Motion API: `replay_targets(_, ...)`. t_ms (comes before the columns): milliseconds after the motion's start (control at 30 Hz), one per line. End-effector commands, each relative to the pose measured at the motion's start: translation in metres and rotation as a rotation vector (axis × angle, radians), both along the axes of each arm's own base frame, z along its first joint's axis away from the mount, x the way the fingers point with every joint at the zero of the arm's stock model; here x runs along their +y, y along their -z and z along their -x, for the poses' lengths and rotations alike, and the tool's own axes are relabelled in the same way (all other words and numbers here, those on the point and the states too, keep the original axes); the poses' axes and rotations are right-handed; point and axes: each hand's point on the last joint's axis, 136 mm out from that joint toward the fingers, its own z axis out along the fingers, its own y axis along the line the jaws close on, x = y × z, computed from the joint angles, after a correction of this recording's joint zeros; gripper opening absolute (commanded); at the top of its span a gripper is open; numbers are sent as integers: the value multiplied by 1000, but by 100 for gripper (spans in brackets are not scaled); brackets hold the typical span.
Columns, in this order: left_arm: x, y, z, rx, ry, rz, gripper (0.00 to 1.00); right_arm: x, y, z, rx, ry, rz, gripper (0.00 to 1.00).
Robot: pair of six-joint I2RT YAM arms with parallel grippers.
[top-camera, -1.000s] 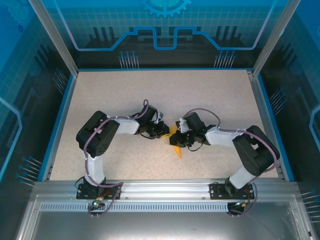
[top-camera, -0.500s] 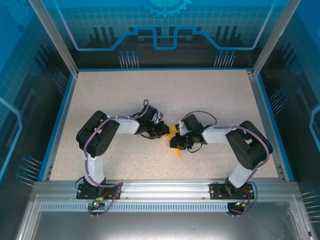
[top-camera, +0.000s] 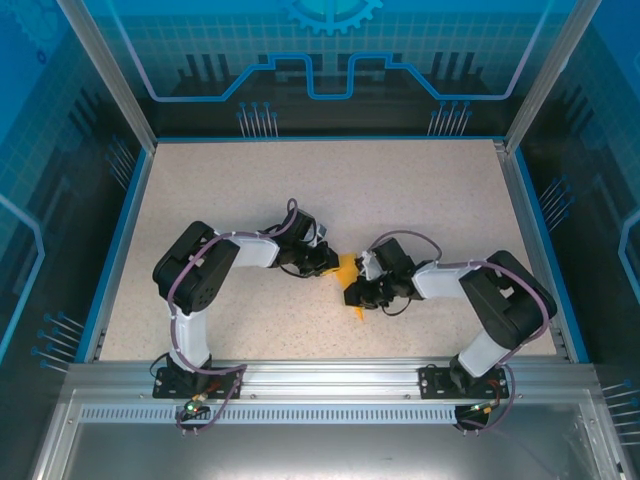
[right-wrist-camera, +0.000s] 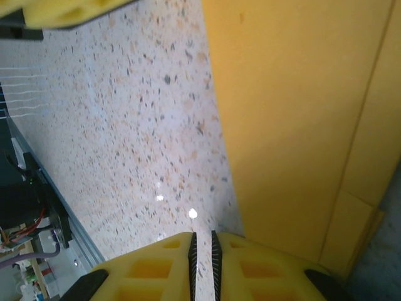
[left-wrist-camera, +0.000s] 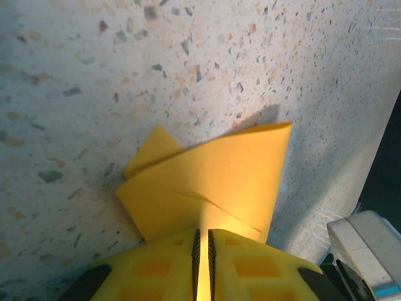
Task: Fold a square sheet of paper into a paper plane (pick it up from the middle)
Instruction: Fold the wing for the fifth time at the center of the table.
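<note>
The orange-yellow sheet of paper [top-camera: 349, 270] lies mid-table, folded into creased layers with a pointed end [top-camera: 358, 310] toward the near edge. My left gripper [top-camera: 328, 263] comes in from the left and is shut on the paper's edge. In the left wrist view the paper [left-wrist-camera: 213, 175] runs between the closed pads of the left gripper [left-wrist-camera: 202, 233]. My right gripper [top-camera: 356, 294] sits low at the paper's near right side. In the right wrist view the right gripper [right-wrist-camera: 202, 237] shows a thin slit with bare table behind it, and the paper [right-wrist-camera: 294, 113] lies just right of it.
The speckled table [top-camera: 330, 190] has a blue rim [top-camera: 125, 240] and glass walls around it. A yellow finger [right-wrist-camera: 75, 9] of the left gripper shows in the top left corner of the right wrist view. Part of the right arm [left-wrist-camera: 363, 244] sits close beside the left gripper.
The right gripper has slid a little toward the near edge along the paper, and its forearm has swung. The left arm and its grip have not moved.
</note>
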Motion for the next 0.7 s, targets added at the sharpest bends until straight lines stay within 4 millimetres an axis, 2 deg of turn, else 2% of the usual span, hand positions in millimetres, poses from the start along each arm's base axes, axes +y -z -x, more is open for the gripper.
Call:
replay_targets(0,17,32,7,89,-41,-94,16,-21,20,38,126,-10,63,18)
replay_targets(233,16,32,8,92,-35,-83,16,-28,20,47,124,16,55,19)
replay_targets(333,11,22,7,74,-23,-49,17,-28,21,41,109,20,66,18)
replay_targets(567,17,-39,-5,-97,-34,-45,25,-17,12,21,54,3,44,15)
replay_targets(667,13,-60,-4,-136,-21,-11,25,-11,7,13,40,-7,30,15)
